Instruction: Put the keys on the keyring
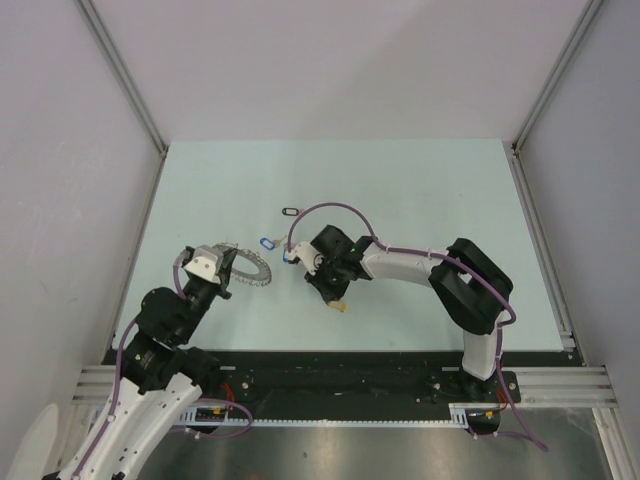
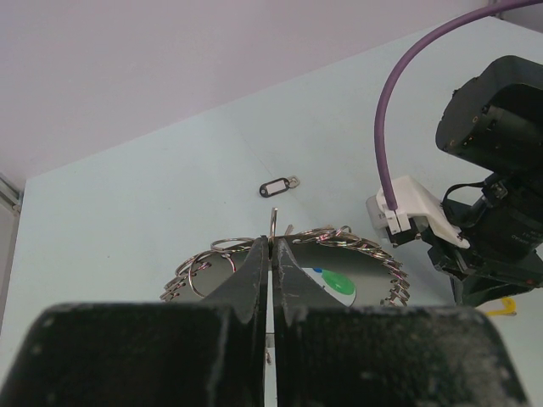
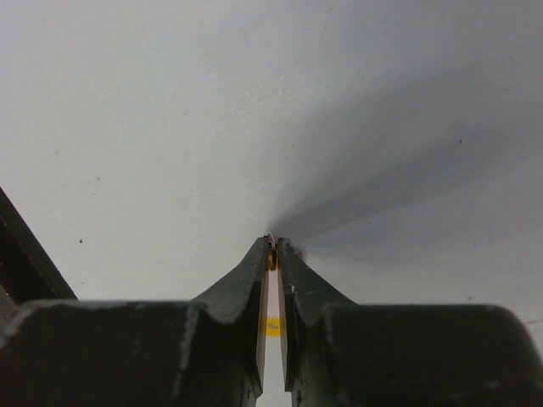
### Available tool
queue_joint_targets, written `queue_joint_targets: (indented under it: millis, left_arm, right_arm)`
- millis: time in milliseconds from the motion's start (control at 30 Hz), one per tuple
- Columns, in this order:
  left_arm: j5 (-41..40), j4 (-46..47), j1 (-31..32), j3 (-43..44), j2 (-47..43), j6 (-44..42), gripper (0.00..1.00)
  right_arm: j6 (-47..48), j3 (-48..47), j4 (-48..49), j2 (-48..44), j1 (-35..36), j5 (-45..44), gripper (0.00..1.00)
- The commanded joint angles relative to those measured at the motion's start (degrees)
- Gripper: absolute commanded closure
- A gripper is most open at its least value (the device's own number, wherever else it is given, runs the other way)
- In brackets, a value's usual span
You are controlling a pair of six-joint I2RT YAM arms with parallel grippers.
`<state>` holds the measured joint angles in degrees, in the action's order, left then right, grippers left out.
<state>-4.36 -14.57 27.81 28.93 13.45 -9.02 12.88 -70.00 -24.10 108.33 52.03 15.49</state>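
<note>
The left claw is clamped shut on the rim of the keyring, which is spread to either side of its tips. The right claw is closed on the yellow-tagged key — held only thinly, so it could be twisted or dropped if pressed against a floppy loop. The black-tagged key lies well ahead of the left claw. A green tag is seen just behind its tips. The purple cable arches to its right — a possible snag.

Both arms bend inward toward each other, the left gripper pinched tight, the right gripper nearly closed.
</note>
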Motion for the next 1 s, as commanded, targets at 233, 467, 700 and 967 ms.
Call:
queue_joint_targets:
  millis: [233,467,700,967]
  left_arm:
    - [0.2,2.5,-0.6,0.4,-0.1,0.4,1.00]
    - [0.3,2.5,-0.7,0.4,-0.1,0.6,1.00]
    - [0.5,2.6,-0.6,0.3,0.1,0.5,1.00]
    - [0.5,2.7,-0.6,0.4,0.1,0.6,1.00]
  right_arm:
    - [0.8,-2.0,-1.3,-2.6,0.3,0.3,0.84]
    - [0.7,-2.0,-1.8,-3.0,0.4,0.1,0.84]
    - [0.7,-2.0,-1.7,-4.3,0.4,0.0,0.80]
    - [0.7,-2.0,-1.9,-3.6,0.4,0.0,0.80]
